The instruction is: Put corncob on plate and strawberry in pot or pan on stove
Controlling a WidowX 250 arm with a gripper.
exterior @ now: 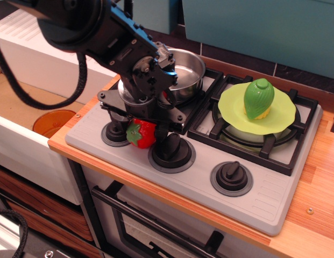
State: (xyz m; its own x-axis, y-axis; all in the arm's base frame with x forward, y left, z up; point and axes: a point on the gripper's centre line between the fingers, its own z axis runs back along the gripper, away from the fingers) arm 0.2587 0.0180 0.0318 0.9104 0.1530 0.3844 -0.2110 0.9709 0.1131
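Gripping strawberry (142, 134) | gripper (141, 129) closed on it over stove (274, 193) front, near knobs | corncob (258, 99) on plate (231, 110): done | pot (185, 72) empty: left

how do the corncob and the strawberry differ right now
The corncob is green with yellow at its base; the strawberry is red with a green cap. The corncob rests on the lime plate over the right burner, untouched; the strawberry sits between the front knobs, under the hand. Both are glossy toy foods.
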